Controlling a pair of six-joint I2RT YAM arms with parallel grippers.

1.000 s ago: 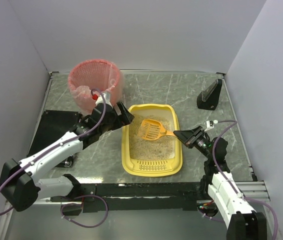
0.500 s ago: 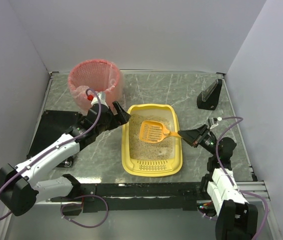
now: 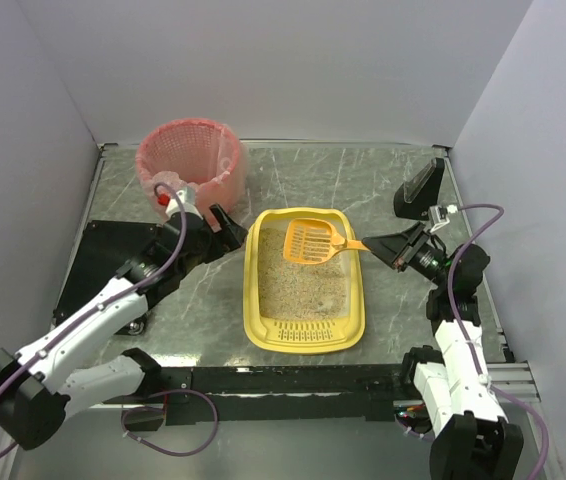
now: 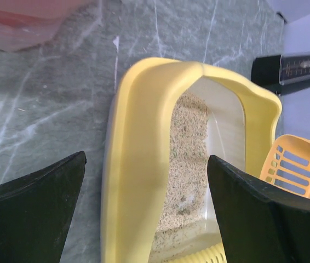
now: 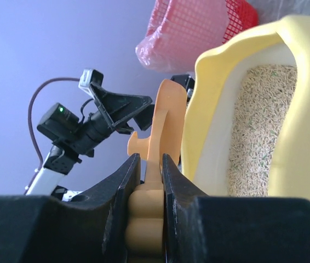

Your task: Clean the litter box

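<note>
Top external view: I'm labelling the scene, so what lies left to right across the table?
Pink-lined basket → yellow litter box → black wedge stand. The orange scoop, left gripper and right gripper overlap these, so left out.

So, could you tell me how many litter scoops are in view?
1: the orange scoop, held by the right gripper above the far end of the litter box. No other is visible.

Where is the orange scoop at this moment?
In the top view, the orange scoop is held by the right hand over the far end of the litter box, to the right of the pink basket.
</note>
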